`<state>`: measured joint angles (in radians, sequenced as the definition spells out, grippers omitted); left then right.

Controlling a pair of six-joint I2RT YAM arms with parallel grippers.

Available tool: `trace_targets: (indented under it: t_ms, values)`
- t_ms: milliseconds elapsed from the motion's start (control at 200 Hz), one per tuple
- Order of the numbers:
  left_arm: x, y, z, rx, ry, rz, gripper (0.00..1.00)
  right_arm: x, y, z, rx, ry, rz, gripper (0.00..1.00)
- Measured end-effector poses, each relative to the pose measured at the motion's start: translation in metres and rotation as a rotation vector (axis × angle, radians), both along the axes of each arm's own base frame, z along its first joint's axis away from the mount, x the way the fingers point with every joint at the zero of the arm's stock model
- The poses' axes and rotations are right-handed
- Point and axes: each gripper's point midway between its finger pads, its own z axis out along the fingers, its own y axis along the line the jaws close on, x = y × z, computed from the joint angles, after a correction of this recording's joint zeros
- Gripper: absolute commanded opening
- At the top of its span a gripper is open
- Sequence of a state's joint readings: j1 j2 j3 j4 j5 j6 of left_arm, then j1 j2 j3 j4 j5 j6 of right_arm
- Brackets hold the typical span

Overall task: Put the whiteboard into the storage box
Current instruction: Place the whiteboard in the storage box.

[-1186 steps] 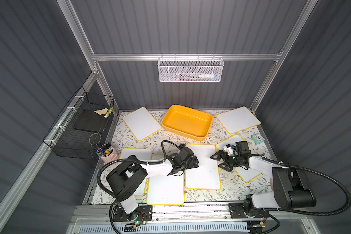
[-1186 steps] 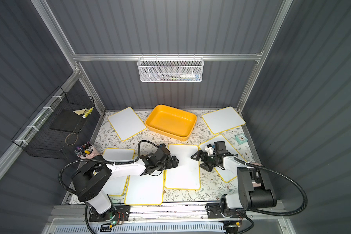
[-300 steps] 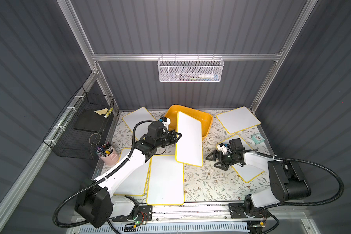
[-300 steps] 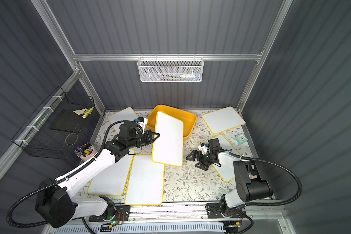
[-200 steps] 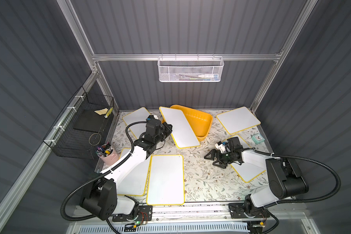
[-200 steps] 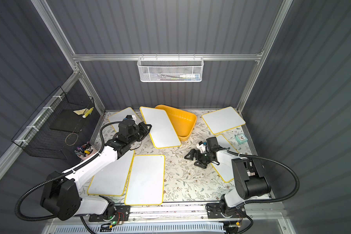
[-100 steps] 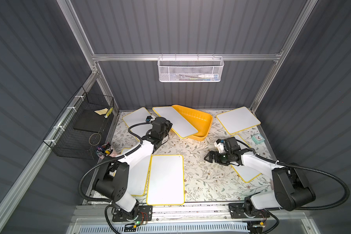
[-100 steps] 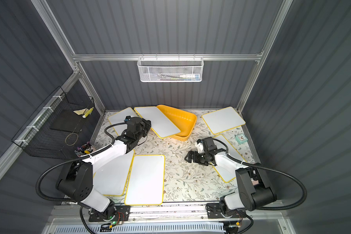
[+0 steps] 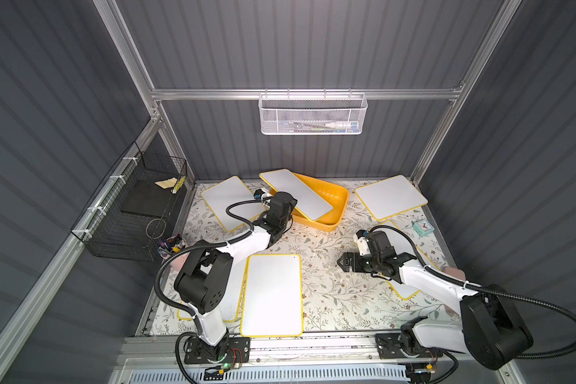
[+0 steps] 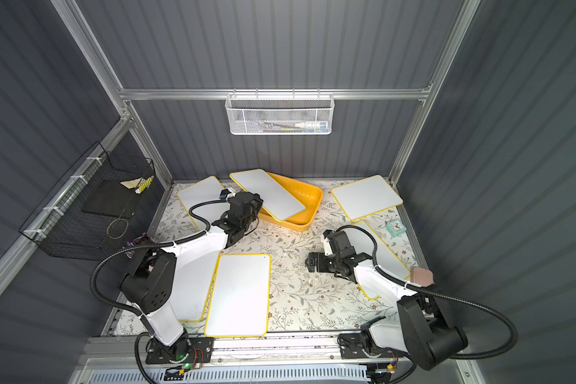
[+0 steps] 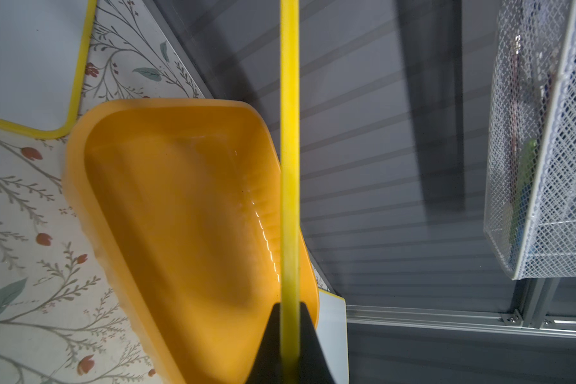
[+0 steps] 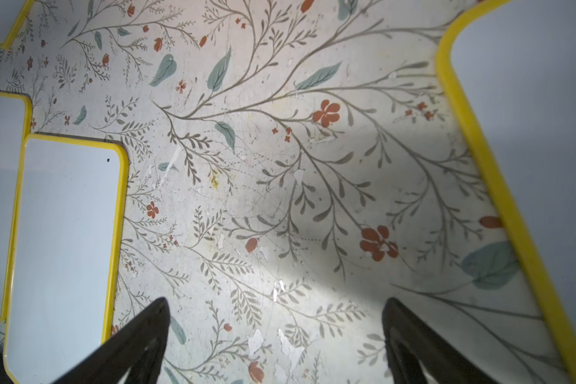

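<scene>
your left hand (image 11: 289,311) was clamped tight on the yellow edge of the whiteboard (image 9: 298,192), which ran out ahead of it, tilted across the storage box (image 9: 335,199). your right hand (image 9: 344,266) stood spread wide, holding nothing, just above the bare floral bench (image 9: 320,239) beneath it.

four lenses, one scene

both top views look down from high overhead, sharing nearly the whole scene. left wrist camera sits behind the left pincer (image 11: 290,309), sighting along the whiteboard (image 11: 290,133) edge into the storage box (image 11: 180,199). right wrist camera: close on table (image 12: 280,166) ahead of the right pincer (image 12: 276,301).
</scene>
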<state>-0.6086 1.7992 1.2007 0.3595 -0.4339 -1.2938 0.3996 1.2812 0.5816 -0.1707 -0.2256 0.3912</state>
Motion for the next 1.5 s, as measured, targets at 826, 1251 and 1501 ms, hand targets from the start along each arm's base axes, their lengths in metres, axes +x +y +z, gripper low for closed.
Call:
trace_targets:
  t_ms: [826, 1251, 1501]
  values:
    - [0.010, -0.040, -0.021, -0.047, 0.043, 0.289, 0.00, -0.003, -0.007, 0.010, -0.009, -0.094, -0.022, 0.99]
    - [0.024, -0.047, -0.032, -0.085, 0.085, 0.357, 0.00, -0.004, -0.006, 0.005, -0.015, -0.079, -0.017, 0.99]
    - [0.027, -0.056, -0.047, -0.103, 0.147, 0.359, 0.00, -0.005, -0.006, 0.003, -0.018, -0.071, -0.014, 0.99]
